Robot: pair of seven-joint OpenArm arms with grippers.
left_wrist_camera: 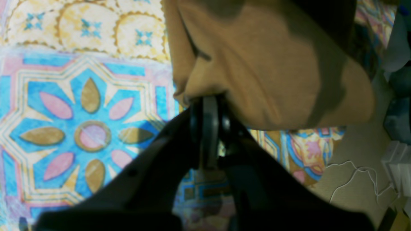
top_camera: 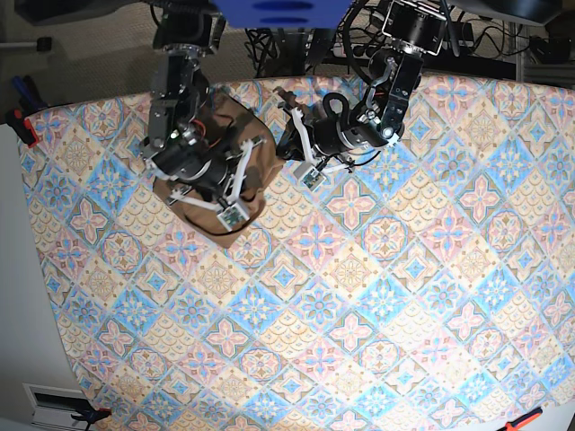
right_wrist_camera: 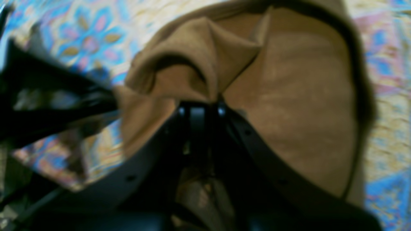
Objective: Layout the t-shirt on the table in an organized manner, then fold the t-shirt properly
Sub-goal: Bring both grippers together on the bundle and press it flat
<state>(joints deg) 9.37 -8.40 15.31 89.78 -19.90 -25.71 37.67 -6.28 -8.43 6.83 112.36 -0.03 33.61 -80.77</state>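
The tan-brown t-shirt lies bunched at the back left of the table, between my two arms. In the left wrist view my left gripper is shut on a fold of the t-shirt, which hangs above the patterned table. My right gripper is shut on a gathered edge of the t-shirt, and the cloth puckers around the jaws. From above, the right arm covers much of the shirt, and the left arm reaches it from the right.
The tablecloth's back edge runs just behind the arms, with cables and arm mounts beyond it. An orange clamp grips the left edge. Bare floor with a white cable lies past the table's edge.
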